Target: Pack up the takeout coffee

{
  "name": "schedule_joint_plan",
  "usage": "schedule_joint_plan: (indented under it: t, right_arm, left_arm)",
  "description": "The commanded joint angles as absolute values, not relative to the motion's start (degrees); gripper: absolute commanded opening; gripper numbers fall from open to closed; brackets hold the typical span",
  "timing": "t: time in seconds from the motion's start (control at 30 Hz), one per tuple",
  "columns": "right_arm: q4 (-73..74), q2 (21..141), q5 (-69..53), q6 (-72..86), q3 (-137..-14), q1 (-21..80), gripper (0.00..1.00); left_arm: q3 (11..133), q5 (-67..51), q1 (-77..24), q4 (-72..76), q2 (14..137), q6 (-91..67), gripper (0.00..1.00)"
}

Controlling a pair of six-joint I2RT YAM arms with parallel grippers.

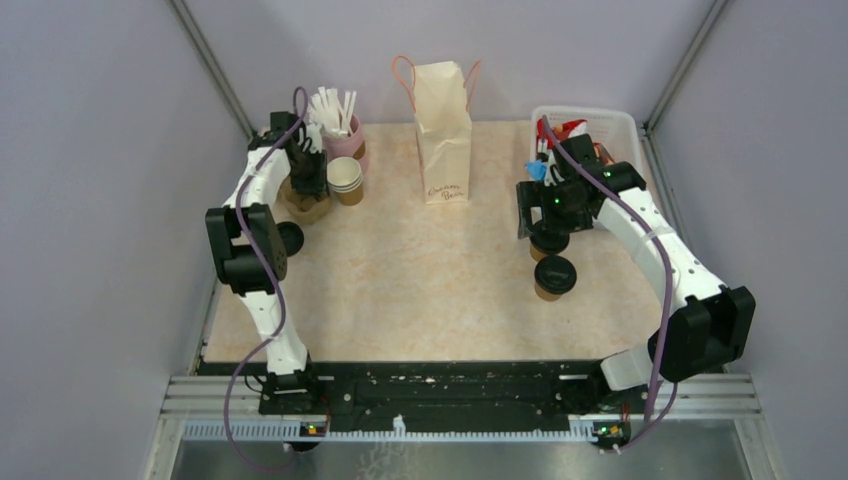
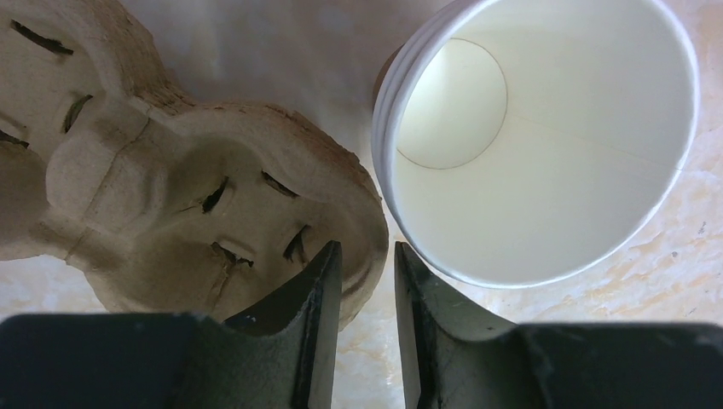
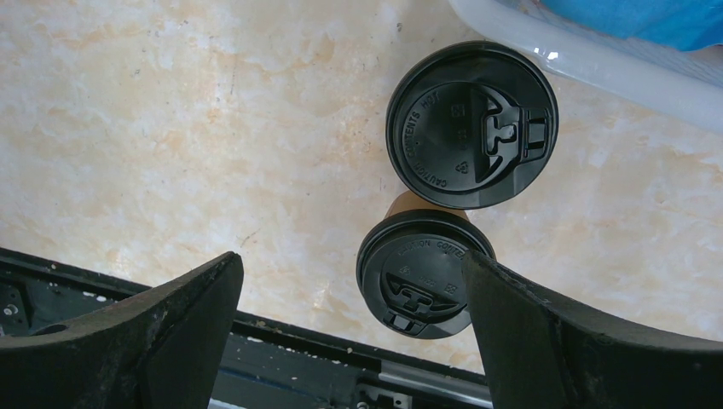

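Two white-shelled arms (image 1: pixel 262 185), black joint housings (image 1: pixel 245 245), purple cables (image 1: pixel 660 320), green lights (image 1: pixel 556 197), black end effector fingers (image 2: pixel 317 307)

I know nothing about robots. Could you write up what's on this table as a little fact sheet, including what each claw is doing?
Table: beige marble-look tabletop
Coffee: two small brown paper cups with black plastic lids, close together, not yet bagged
Bag: cream paper bag with pinkish handles, upright, far centre
Left gripper: jaws narrow, straddling the rim of a brown moulded-pulp cup carrier
Beside it: stack of white-lined lidless paper cups
Right gripper: wide open above the lidded cups, holding nothing
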State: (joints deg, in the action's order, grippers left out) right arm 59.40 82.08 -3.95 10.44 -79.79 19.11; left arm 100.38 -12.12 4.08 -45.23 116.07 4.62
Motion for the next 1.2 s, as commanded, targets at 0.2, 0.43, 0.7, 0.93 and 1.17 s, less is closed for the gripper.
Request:
schedule_joint_plan:
  t: [0.2, 0.43, 0.7, 0.93, 1.17]
  right_arm:
    - [58.3, 79.6, -3.6, 9.6, -79.8, 19.7, 0.99]
    - [58.3, 79.7, -3.5, 9.6, -79.9, 19.7, 0.99]
    - [58.4, 79.9, -3.3, 9.5, -80.0, 19.7, 0.99]
    - [58.4, 80.0, -3.3, 9.6, -80.2, 19.7, 0.99]
    - [58.4, 79.9, -3.2, 9.6, -80.3, 19.7, 0.99]
  left_arm:
    - [101.9, -11.8, 4.1, -45.1, 117.3, 5.4, 0.34]
    - [102.4, -11.8, 4.1, -44.8, 117.9, 5.2, 0.3]
    - [102.7, -11.8, 4.2, -45.0, 118.4, 5.3, 0.22]
    - [102.8, -10.9, 4.1, -44.6, 117.1, 5.7, 0.12]
    - [103.6, -11.6, 4.1, -44.7, 115.9, 5.8, 0.06]
